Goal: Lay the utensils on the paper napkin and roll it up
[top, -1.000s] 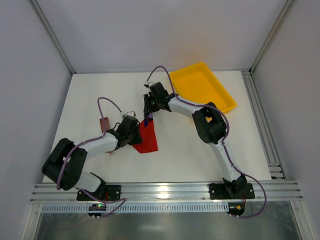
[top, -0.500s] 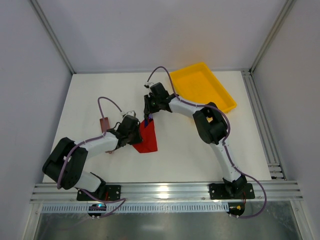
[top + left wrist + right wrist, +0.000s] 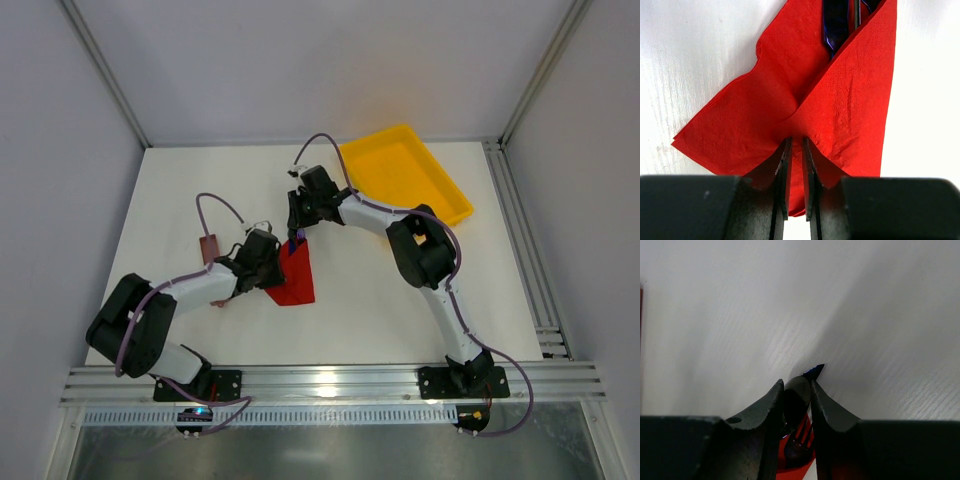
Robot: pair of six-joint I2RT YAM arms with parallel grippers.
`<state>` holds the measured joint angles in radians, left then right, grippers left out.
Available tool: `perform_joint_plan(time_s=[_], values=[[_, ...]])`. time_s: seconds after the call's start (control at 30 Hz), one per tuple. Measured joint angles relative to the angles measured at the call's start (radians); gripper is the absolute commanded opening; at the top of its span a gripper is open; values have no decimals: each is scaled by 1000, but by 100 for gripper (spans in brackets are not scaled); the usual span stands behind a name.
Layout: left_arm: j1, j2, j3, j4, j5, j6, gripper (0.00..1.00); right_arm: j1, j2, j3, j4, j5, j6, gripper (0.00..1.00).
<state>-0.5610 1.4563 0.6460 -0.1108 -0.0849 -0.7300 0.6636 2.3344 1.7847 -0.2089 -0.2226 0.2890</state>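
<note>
We see the paper napkin (image 3: 293,275) lying on the white table (image 3: 180,200), a little left of the middle, between the two wrists. It is no longer flat. In the left wrist view one side of the red sheet (image 3: 840,115) is folded over the other along a slanting edge, and the sheet puckers where the fold comes to a point.

The utensils (image 3: 836,25) lie under that fold at the napkin's far end, where a glossy blue-purple piece shows with a thinner black one just beside it.

The left gripper (image 3: 796,145) sits at the near edge of the napkin. Its jaws are drawn almost together, leaving only a thin slit, and red paper is pinched up between them.

The right gripper (image 3: 797,384) is at the far end of the napkin, pointing down. Its fingers (image 3: 771,402) are pressed onto a dark rounded utensil end, and a blue tip pokes out just past them. Fork tines show below against the red paper.

A small brownish-red block (image 3: 209,247) lies on the table to the left of the left gripper (image 3: 270,272). The yellow tray (image 3: 455,200) sits at the far right, well apart from the napkin.
</note>
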Motion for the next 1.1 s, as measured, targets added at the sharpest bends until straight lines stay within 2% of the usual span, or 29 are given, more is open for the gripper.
perform_joint_plan(time_s=[0.13, 0.33, 0.7, 0.73, 0.93, 1.1], values=[[0, 6, 9, -12, -1, -4, 19, 0, -1, 0, -3, 2, 0, 29], [0, 8, 12, -19, -4, -21, 19, 0, -10, -10, -18, 28, 2, 36], [0, 7, 12, -24, -13, -50, 19, -5, -100, -34, -56, 90, 15, 41], [0, 7, 12, -24, -13, -52, 19, -5, -113, -35, -58, 91, 19, 41], [-1, 3, 12, -31, -23, -60, 19, -3, -236, -150, -33, 98, 114, 19], [-1, -4, 10, -44, -34, -72, 19, 32, -314, -288, -10, 117, 228, 13]])
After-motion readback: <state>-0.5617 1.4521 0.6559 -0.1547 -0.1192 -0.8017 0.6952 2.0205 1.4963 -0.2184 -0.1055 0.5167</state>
